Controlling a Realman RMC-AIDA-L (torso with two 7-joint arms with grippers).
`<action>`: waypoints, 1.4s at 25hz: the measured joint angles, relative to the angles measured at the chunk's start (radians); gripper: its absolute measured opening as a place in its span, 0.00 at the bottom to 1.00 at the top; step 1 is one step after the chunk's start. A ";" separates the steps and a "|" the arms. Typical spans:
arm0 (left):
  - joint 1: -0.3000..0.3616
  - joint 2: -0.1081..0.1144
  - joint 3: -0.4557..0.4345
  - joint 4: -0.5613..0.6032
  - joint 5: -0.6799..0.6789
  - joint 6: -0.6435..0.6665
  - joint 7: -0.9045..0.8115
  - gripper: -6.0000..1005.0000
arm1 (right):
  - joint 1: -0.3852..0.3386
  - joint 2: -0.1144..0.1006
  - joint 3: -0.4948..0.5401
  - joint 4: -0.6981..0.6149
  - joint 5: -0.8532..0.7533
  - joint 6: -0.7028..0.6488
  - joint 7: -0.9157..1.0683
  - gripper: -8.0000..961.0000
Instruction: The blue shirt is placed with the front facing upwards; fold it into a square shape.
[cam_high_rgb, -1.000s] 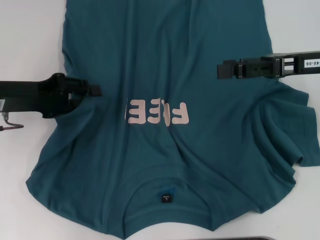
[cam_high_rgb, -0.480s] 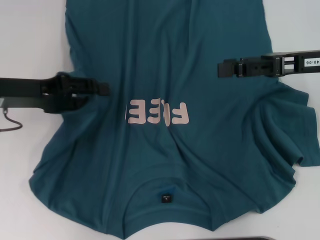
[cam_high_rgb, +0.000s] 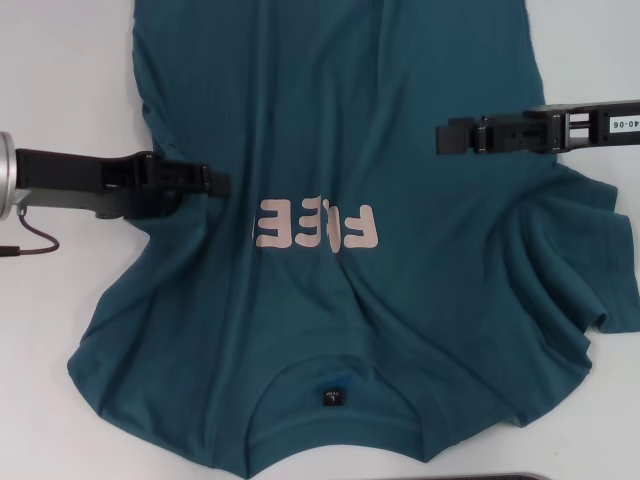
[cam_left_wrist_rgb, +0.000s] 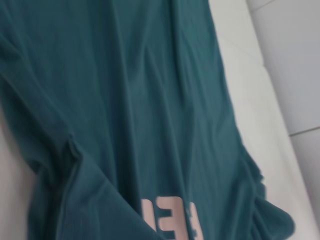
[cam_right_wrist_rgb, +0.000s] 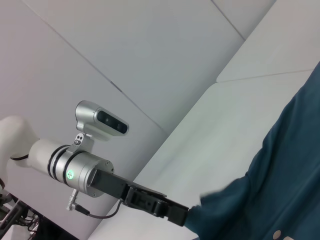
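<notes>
The blue shirt (cam_high_rgb: 330, 120) lies front up on the white table, its pink letters (cam_high_rgb: 315, 225) mid-chest and its neck label (cam_high_rgb: 332, 397) near the front edge. My left gripper (cam_high_rgb: 222, 184) reaches in from the left, just left of the letters, shut on the shirt's left side fabric. In the right wrist view, cloth of the shirt (cam_right_wrist_rgb: 270, 200) rises up to that left gripper (cam_right_wrist_rgb: 177, 216). My right gripper (cam_high_rgb: 443, 137) hangs over the shirt's right side, above the spread right sleeve (cam_high_rgb: 570, 270). The left wrist view looks down on the shirt (cam_left_wrist_rgb: 125, 100) and its letters (cam_left_wrist_rgb: 172, 220).
Bare white table (cam_high_rgb: 60, 90) shows on both sides of the shirt. A thin cable (cam_high_rgb: 30, 245) loops below my left arm. A dark object (cam_high_rgb: 490, 477) peeks in at the front edge.
My left gripper has moved right towards the letters, pulling the shirt's left edge inward with it. The right arm has stayed still.
</notes>
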 joint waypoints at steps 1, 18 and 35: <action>0.001 -0.003 0.007 -0.009 0.005 -0.008 -0.002 0.66 | 0.000 0.000 0.000 0.000 0.000 0.000 0.000 0.93; 0.026 -0.004 0.214 -0.159 0.017 -0.037 -0.029 0.65 | 0.001 -0.004 0.003 0.002 0.000 0.002 0.000 0.93; 0.039 0.037 0.077 -0.002 0.082 -0.165 -0.095 0.65 | 0.009 -0.011 0.003 0.001 0.000 0.009 0.002 0.93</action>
